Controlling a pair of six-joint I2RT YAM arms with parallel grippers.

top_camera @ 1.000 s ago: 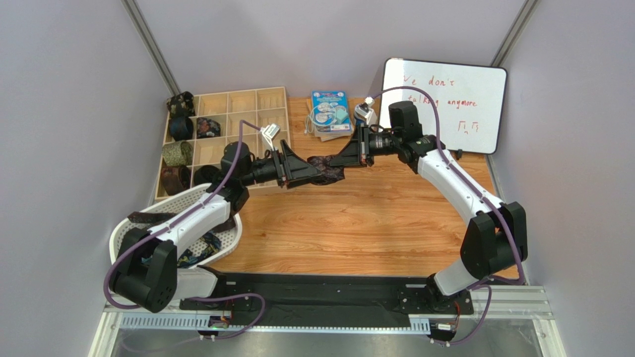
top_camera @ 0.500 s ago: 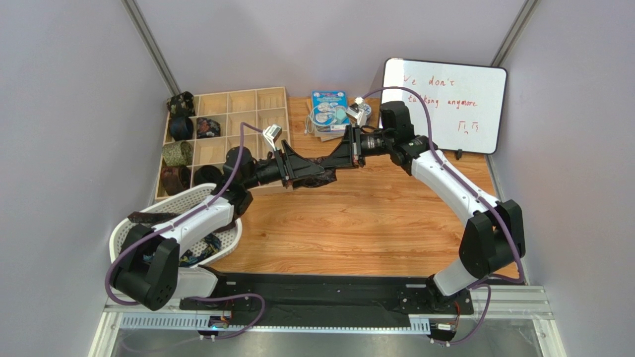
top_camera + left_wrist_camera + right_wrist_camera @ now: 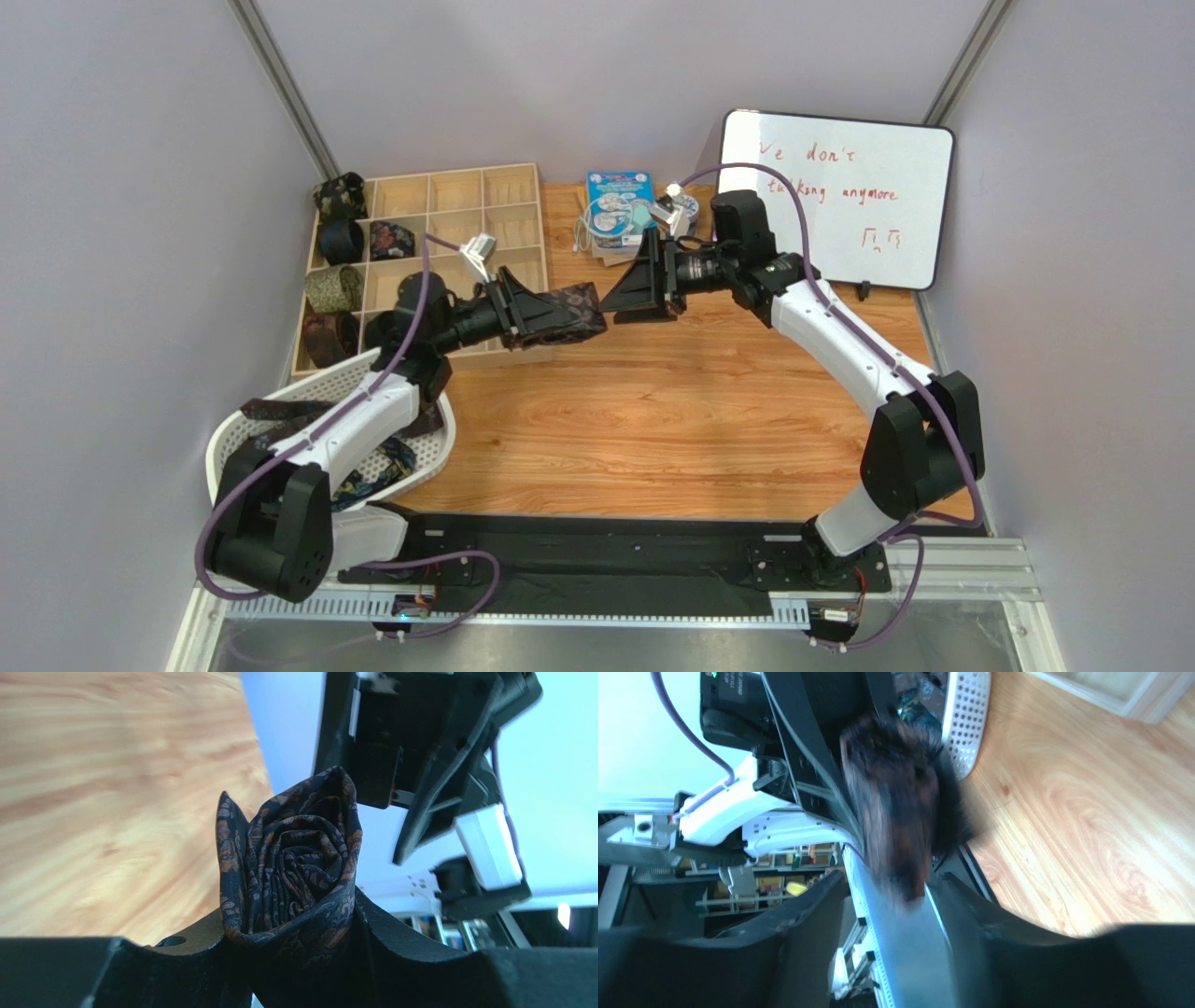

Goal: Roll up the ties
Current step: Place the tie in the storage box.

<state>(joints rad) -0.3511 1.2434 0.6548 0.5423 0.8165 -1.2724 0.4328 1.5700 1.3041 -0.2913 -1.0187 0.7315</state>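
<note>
A dark navy tie with brown paisley, wound into a coil (image 3: 291,861), sits between the jaws of my left gripper (image 3: 291,927), which is shut on it. From above, this rolled tie (image 3: 565,310) hangs over the wooden table in the left gripper (image 3: 554,311). My right gripper (image 3: 620,291) stands open just to its right, apart from the fabric. In the right wrist view the tie (image 3: 899,805) is a blurred dark mass ahead of the open right gripper (image 3: 892,931). More rolled ties (image 3: 334,289) fill the organizer's left cells.
A wooden compartment organizer (image 3: 463,210) stands at the back left. A white mesh basket (image 3: 232,434) with loose ties is at the near left. A whiteboard (image 3: 842,196) leans at the back right, and a blue box (image 3: 622,210) lies behind the grippers.
The right gripper opened and let go of the tie. The left gripper closed on the roll and drew it left; the right arm followed a little leftward.
</note>
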